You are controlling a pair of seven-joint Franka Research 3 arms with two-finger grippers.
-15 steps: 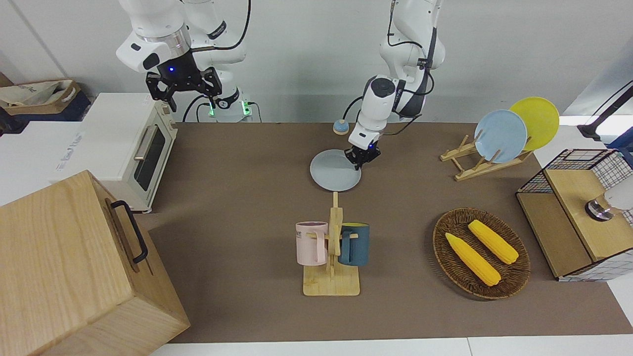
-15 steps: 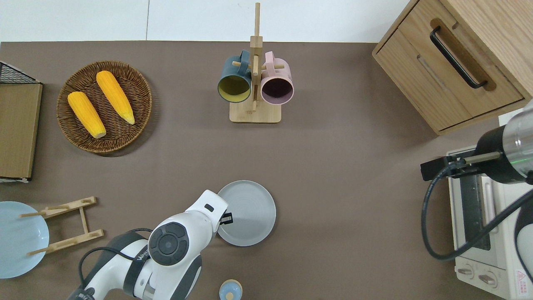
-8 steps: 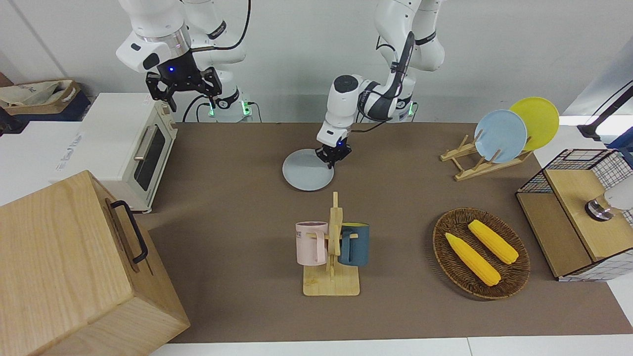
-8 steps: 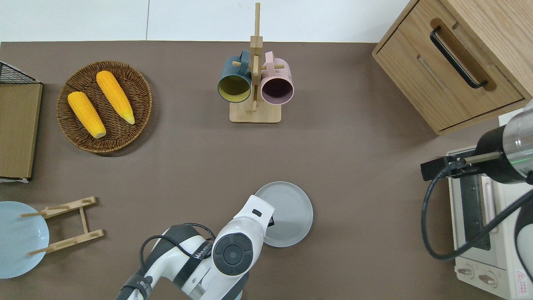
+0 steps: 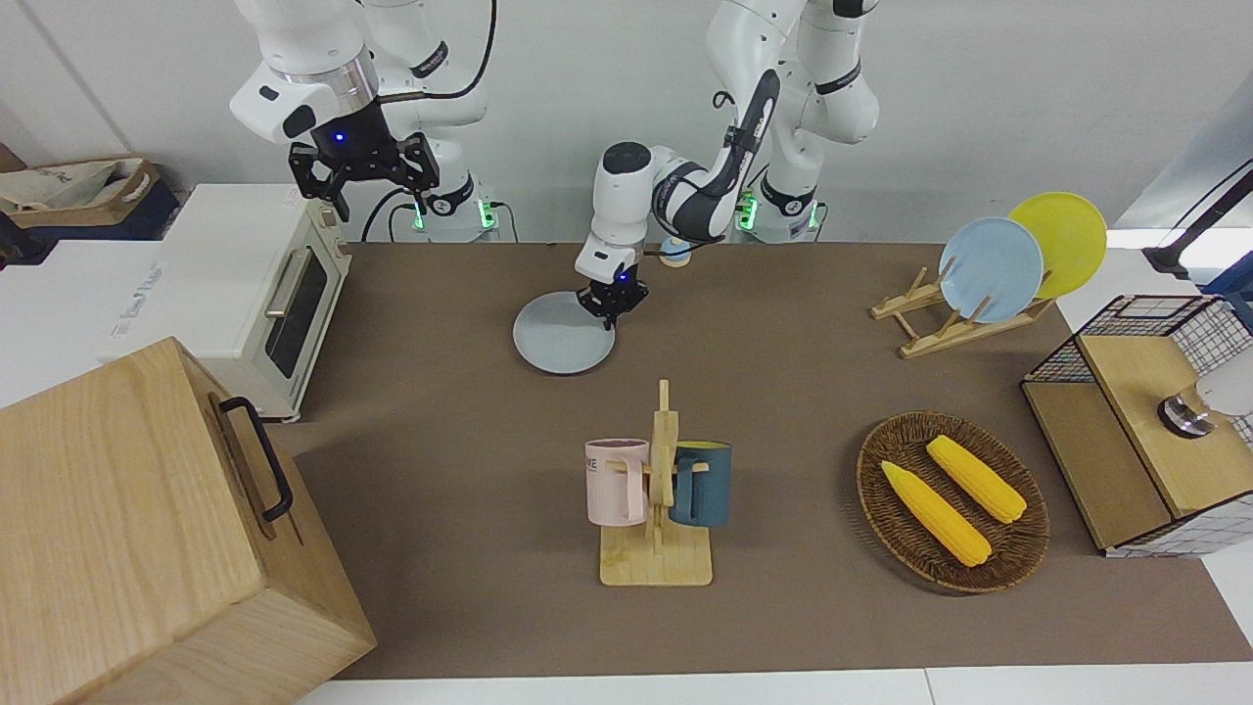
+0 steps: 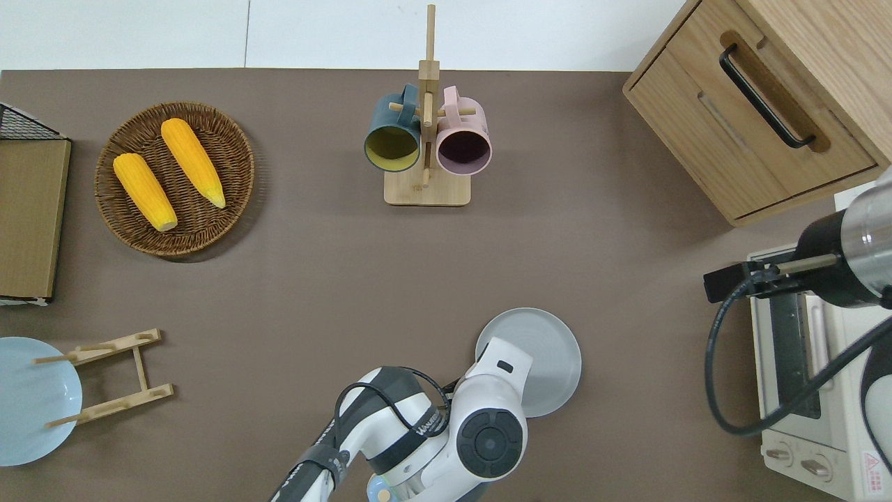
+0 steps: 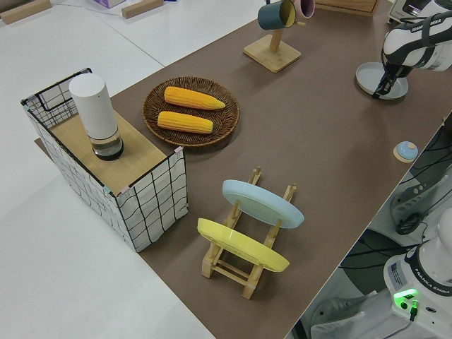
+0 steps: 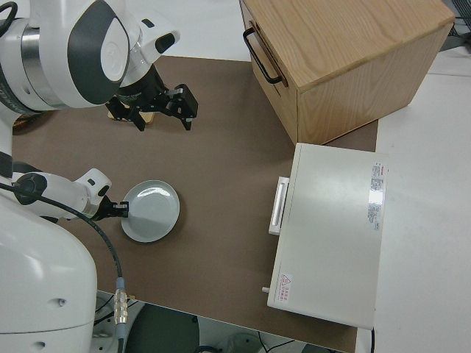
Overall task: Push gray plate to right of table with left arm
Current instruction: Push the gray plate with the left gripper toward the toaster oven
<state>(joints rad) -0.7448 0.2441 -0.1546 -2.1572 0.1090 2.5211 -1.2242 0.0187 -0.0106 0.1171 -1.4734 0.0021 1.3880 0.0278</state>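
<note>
We see the left arm's small black two-finger gripper (image 5: 610, 305) set low at the edge of the round, shallow, pale gray plate (image 5: 561, 334), on the rim that faces the left arm's end of the table; we judge it sits there so that a sideways sweep carries the plate toward the right arm's end, a push and not a lift. Its fingers are closed but for a small gap, and the plate lies flat on the large matte brown table (image 5: 470, 411). In the overhead view the plate (image 6: 543, 355) lies near the robots' edge of the table, partly covered by the white jointed left arm (image 6: 488, 425), nearer to the robots than the wooden mug rack with a pink and a dark teal mug (image 6: 426, 143), and well apart from the cream toaster oven (image 6: 801, 390) at the right arm's end. We would say open table remains between plate and oven, so the push looks only partway done. The plate has a plain raised rim, a faint bluish tint, faint rings inside, and nothing on it. The right arm's gripper (image 5: 364, 174) is parked with its fingers spread wide
</note>
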